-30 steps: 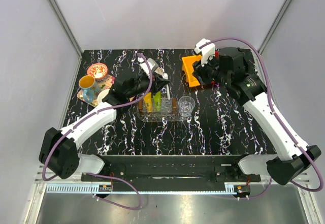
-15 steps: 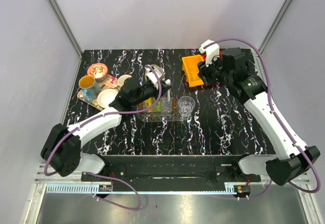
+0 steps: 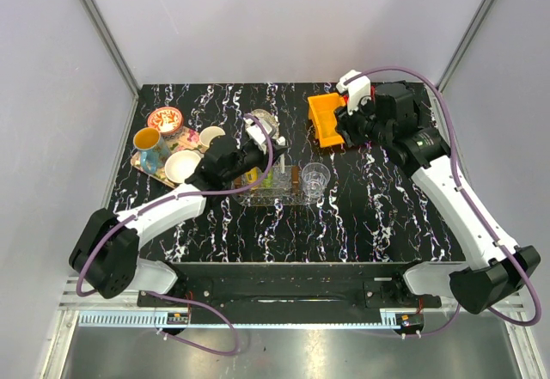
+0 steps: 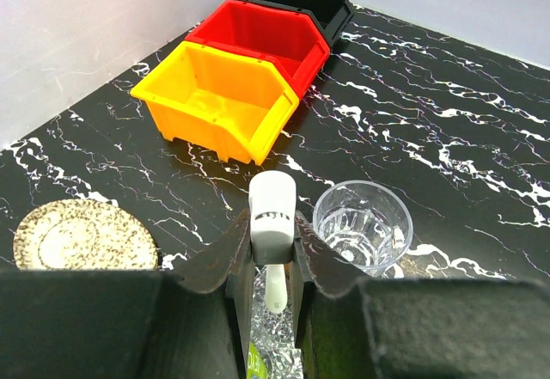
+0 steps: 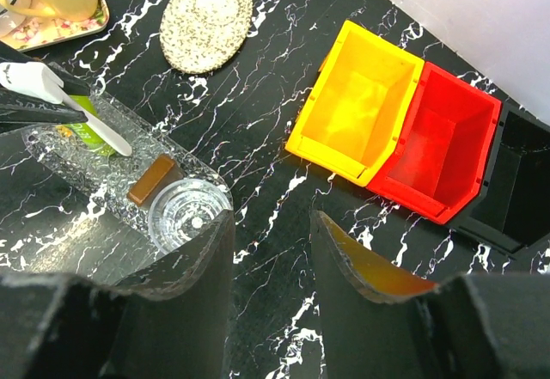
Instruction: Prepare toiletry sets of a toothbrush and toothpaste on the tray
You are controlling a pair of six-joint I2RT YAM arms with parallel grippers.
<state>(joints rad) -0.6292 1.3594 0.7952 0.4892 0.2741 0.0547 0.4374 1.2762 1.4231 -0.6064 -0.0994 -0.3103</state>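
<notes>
My left gripper is shut on the white toothbrush. Its slim end points down over the clear patterned tray. In the right wrist view the toothbrush slants across the lime green toothpaste lying at the tray's left end. From above, the left gripper covers that end of the tray, and a strip of green toothpaste shows. An orange-yellow tube partly shows beside it. My right gripper is open and empty above bare table near the yellow bin.
A clear glass cup and a small brown bar sit at the tray's right end. Yellow, red and black bins stand at the back right. A round speckled dish lies behind the tray. A colourful tray with a yellow cup stands far left.
My left gripper has moved down over the tray's left end with the toothbrush, now partly covering the tubes. The right arm has shifted slightly to the right.
</notes>
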